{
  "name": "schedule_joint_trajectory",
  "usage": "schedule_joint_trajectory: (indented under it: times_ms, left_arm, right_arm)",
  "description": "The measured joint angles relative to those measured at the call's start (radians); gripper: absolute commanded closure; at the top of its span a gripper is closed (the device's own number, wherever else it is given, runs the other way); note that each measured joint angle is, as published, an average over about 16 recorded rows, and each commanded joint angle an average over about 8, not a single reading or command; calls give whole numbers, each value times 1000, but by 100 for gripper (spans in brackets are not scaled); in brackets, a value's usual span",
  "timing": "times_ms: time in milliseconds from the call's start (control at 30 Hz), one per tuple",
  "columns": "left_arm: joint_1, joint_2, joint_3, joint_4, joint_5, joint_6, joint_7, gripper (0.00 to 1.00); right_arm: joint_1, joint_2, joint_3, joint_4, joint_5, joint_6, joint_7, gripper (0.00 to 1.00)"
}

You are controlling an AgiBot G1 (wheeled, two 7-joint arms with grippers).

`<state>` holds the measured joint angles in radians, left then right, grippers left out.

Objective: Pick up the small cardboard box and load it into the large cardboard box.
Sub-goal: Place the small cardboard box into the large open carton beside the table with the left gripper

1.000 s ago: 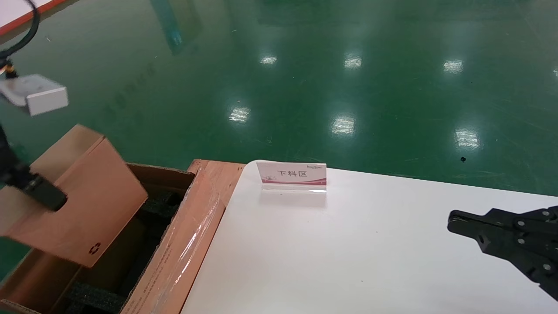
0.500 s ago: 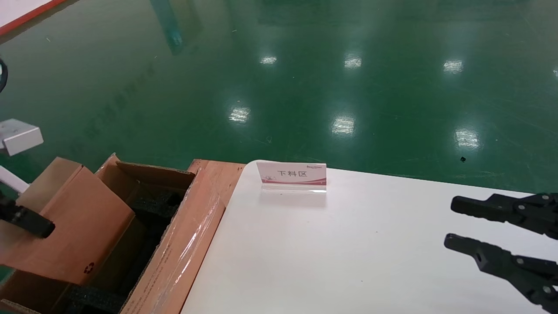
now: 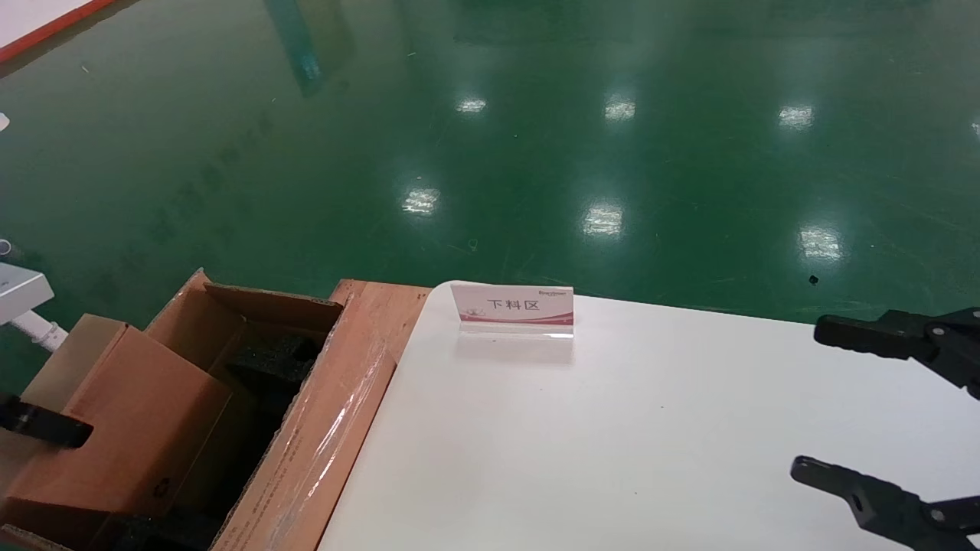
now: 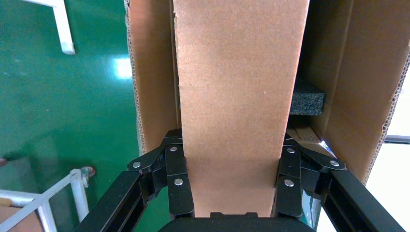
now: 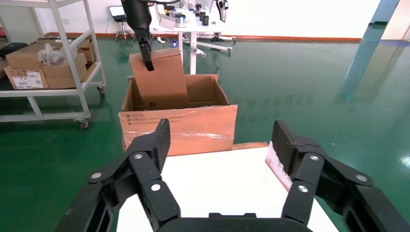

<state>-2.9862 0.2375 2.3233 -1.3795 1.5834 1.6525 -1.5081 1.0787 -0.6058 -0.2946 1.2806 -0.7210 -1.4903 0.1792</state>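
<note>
The small cardboard box (image 3: 130, 413) is a slim brown carton held upright, its lower end down inside the large cardboard box (image 3: 337, 413) at the table's left end. My left gripper (image 3: 57, 417) is shut on it, a finger on each broad face (image 4: 180, 186). In the left wrist view the small box (image 4: 239, 87) reaches down between the big carton's walls (image 4: 367, 87), next to a black foam pad (image 4: 307, 99). My right gripper (image 3: 831, 402) is open and empty above the table's right side. The right wrist view shows both boxes, the small one (image 5: 162, 82) standing in the large one (image 5: 179, 128).
A white table (image 3: 612, 444) carries a small sign stand (image 3: 514, 306) near its far edge. Green floor lies beyond. In the right wrist view a white shelf cart (image 5: 43, 63) with boxes stands to the side of the large carton.
My left gripper has lowered the small box from above the large carton down into it. My right gripper has gone from shut to wide open.
</note>
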Motion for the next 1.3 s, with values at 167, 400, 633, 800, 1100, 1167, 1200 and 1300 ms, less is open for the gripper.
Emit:
schedule_joint_trajectory:
  times_ms: [167, 400, 633, 800, 1100, 1167, 1200, 1300]
  left_arm:
    - [10, -23, -15, -1, 18, 2, 16, 100]
    - [17, -16, -6, -3, 26, 2, 20, 100]
    - [17, 7, 23, -4, 24, 0, 16, 100]
    - [17, 20, 40, -5, 19, -4, 15, 100]
    - [20, 32, 49, -8, 14, -12, 22, 100]
    - [22, 32, 48, -8, 15, -14, 25, 100]
    - [23, 33, 47, -8, 15, -15, 26, 100]
    - [25, 32, 43, -8, 17, -18, 31, 100]
  right_arm:
    - [0, 0, 0, 0, 0, 0, 0, 0]
    - [0, 0, -1, 0, 0, 0, 0, 0]
    - [0, 0, -1, 0, 1, 0, -1, 0]
    - [0, 1, -1, 0, 1, 1, -1, 0]
    - [0, 1, -2, 0, 1, 1, -1, 0]
    - [0, 1, -2, 0, 1, 1, -1, 0]
    - [0, 1, -2, 0, 1, 1, -1, 0]
    - [0, 1, -2, 0, 1, 1, -1, 0]
